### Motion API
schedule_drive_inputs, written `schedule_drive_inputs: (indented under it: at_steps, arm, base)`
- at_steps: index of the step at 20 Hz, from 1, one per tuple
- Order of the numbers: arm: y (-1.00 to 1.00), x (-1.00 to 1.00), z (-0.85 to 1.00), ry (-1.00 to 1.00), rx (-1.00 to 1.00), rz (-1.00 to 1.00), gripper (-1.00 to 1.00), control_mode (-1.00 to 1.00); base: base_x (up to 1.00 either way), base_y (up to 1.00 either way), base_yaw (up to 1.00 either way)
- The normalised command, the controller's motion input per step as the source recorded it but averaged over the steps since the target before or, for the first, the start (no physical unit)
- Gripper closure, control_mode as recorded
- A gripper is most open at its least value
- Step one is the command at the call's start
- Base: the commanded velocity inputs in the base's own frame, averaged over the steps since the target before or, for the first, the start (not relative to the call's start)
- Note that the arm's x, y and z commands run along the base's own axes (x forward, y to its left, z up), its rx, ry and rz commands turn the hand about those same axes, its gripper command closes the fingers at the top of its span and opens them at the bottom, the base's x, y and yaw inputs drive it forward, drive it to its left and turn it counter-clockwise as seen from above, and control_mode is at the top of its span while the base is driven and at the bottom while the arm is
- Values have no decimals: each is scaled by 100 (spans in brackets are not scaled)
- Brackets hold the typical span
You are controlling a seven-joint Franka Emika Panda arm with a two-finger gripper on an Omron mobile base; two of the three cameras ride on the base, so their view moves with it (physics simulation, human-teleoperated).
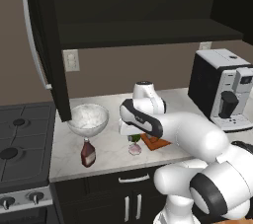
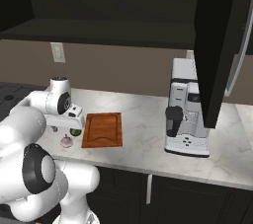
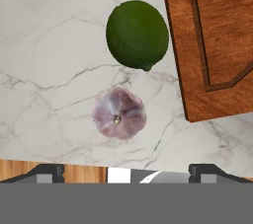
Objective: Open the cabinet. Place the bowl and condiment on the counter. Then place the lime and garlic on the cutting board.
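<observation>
The cabinet (image 1: 148, 30) stands open, its door (image 1: 47, 45) swung out to the left. On the counter (image 1: 111, 151) sit the white marbled bowl (image 1: 88, 118) and, nearer the front edge, the dark-red condiment (image 1: 88, 153). Right of them, the green lime (image 3: 137, 34) and the pale garlic (image 3: 118, 113) lie on the marble just left of the cutting board (image 3: 217, 35). My gripper (image 3: 127, 172) hangs open over the garlic and lime, with nothing between its fingers. The garlic (image 2: 66, 141), lime (image 2: 75, 131) and board (image 2: 103, 129) show below my hand.
A white and black coffee machine (image 2: 185, 119) stands on the counter to the right of the board. The black gas stove (image 1: 22, 139) adjoins the counter on the left. The right cabinet door (image 2: 217, 45) hangs open above the machine.
</observation>
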Motion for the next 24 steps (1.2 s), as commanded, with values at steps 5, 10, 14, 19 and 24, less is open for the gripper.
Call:
schedule_drive_inputs:
  at_steps: [5,10,14,19,24]
  arm:
    - [11,0,-8,3,-2,0,-100,-100]
    - [0,0,-19,4,-4,0,-100,-100]
    - [0,0,-19,3,-5,-2,-100,-100]
    - [0,0,-10,1,-1,-4,-100,-100]
    - [0,0,-8,1,0,-3,-100,-100]
  base:
    - [0,0,0]
    - [0,0,0]
    - [0,0,0]
    - [0,0,0]
    - [0,0,0]
